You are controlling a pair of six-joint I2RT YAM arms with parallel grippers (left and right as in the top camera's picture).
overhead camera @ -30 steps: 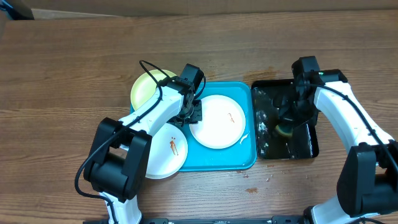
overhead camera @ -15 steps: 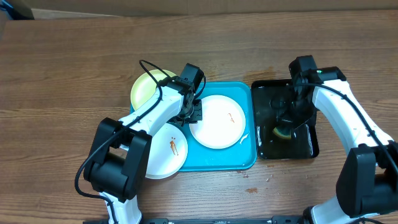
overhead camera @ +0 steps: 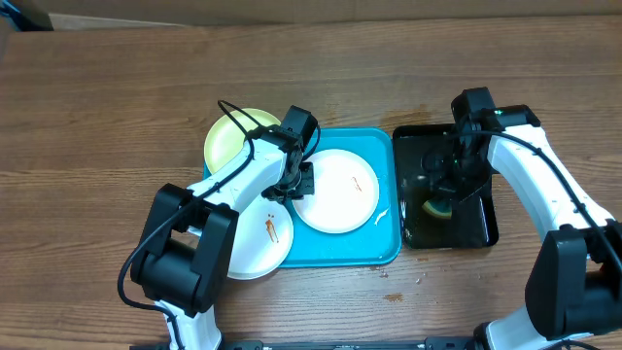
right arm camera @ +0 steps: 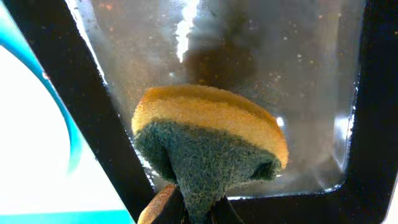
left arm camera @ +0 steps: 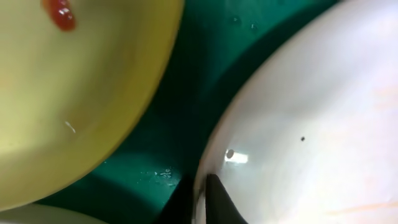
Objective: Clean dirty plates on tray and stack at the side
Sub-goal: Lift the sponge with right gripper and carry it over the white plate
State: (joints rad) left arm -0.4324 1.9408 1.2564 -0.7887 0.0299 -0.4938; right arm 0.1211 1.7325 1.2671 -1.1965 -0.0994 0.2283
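Note:
The cyan tray (overhead camera: 374, 248) holds a white plate (overhead camera: 340, 192) with a faint orange smear. My left gripper (overhead camera: 295, 185) is shut on that plate's left rim; in the left wrist view its dark fingers (left arm camera: 217, 199) pinch the white rim (left arm camera: 298, 124) over the tray floor (left arm camera: 186, 93). The yellow-green plate (overhead camera: 231, 138) lies at the tray's back left and carries a red smear (left arm camera: 61, 14). A second white plate (overhead camera: 255, 238) with an orange smear overlaps the tray's front left edge. My right gripper (overhead camera: 445, 194) is shut on a yellow-and-green sponge (right arm camera: 208, 146).
A black tray of water (overhead camera: 481, 224) stands right of the cyan tray; the sponge hangs just over its front part (right arm camera: 280, 62). Water drops lie on the wood (overhead camera: 389, 297) in front of the trays. Bare table stretches to the far left and back.
My left gripper and the pinched plate rim have shifted slightly down and left. The sponge has moved a little within the black tray, and the water surface has calmed.

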